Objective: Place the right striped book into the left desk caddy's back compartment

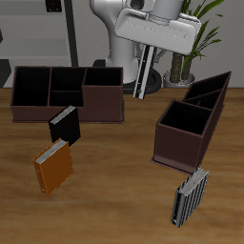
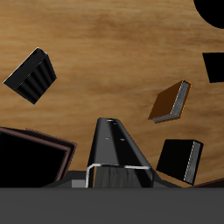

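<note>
My gripper (image 1: 146,65) is shut on the right striped book (image 1: 142,84), a thin dark book with grey stripes. It hangs on end above the table's back, between the two caddies. In the wrist view the book (image 2: 118,144) runs forward from between the fingers of the gripper (image 2: 120,173). The left desk caddy (image 1: 177,145) is a narrow dark brown box, set apart from the held book and nearer the table's front. Its back compartment (image 1: 212,88) has sloping walls and a black interior. A corner of this caddy (image 2: 31,157) shows in the wrist view.
A wide, low brown caddy (image 1: 103,105) stands at the back. In front of it lie a plain black book (image 1: 64,125) and an orange book (image 1: 53,168). A lighter grey-and-white striped book (image 1: 191,196) lies near the front edge, in front of the narrow caddy.
</note>
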Controlling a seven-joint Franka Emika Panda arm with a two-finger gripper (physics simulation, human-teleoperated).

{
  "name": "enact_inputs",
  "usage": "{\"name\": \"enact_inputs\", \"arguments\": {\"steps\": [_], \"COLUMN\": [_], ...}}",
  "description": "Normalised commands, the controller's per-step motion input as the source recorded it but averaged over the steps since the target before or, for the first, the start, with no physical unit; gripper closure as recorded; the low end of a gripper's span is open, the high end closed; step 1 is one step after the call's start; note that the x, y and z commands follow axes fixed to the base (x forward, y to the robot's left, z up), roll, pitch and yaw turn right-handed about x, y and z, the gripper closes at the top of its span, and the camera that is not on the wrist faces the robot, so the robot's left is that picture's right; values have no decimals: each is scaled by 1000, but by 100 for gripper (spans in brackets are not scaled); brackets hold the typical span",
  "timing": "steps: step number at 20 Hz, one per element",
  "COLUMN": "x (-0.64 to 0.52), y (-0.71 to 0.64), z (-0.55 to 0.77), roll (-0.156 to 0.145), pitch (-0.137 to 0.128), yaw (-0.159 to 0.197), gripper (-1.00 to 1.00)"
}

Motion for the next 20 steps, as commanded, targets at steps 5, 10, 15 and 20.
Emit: {"name": "enact_inputs", "arguments": {"steps": [5,10,15,20], "x": [-376,-247,-183,-276], "y": [261,301,304,252], "z": [206,12,-103,-54], "roll": [0,1,26,22], "pitch": [-33,-8,6,-27], "yaw": [-15,-31,-33,-17], "gripper": [100,100,100,100]}}
